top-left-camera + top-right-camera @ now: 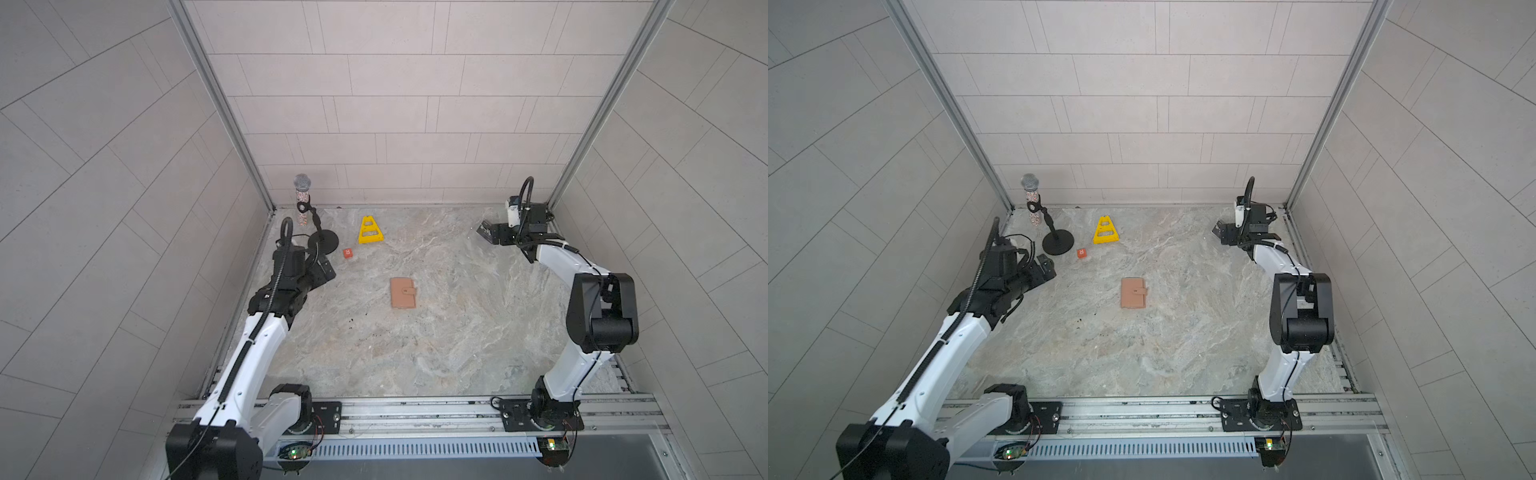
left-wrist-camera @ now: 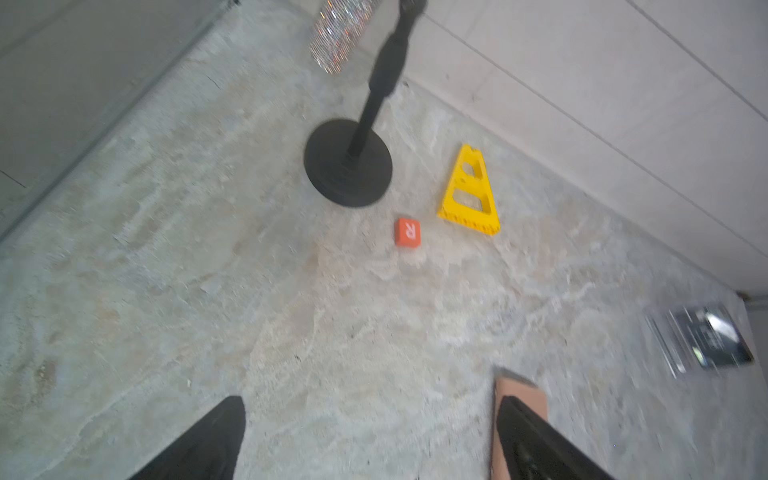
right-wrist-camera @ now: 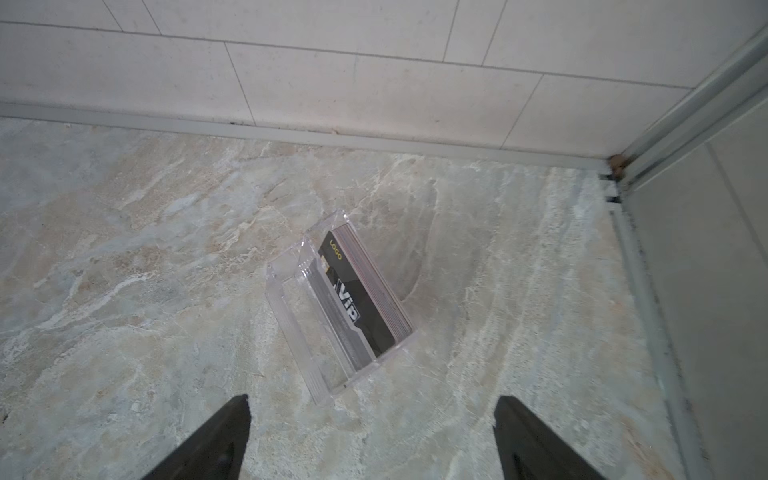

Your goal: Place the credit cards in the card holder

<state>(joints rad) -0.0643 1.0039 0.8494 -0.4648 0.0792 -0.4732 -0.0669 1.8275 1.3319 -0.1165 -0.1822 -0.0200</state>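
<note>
The credit cards [image 3: 357, 291], a black "VIP" one fronting reddish-edged others, lean in a clear box [image 3: 291, 299] at 2 o'clock from the closed tan card holder [image 1: 402, 293], central on the tabletop [image 1: 415, 353]. The right gripper [image 3: 372, 399] gapes empty near the box; the left gripper [image 2: 370, 399], equally wide, hovers at the holder's 10 o'clock.

Marbled tabletop [image 1: 415, 353], pale tiled walls [image 1: 395, 104]

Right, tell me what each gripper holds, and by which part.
Nothing is held. The left gripper stands open near the flat tan-pink leather-like card holder; the right gripper stands open short of the stacked credit cards in the clear plastic box.
</note>
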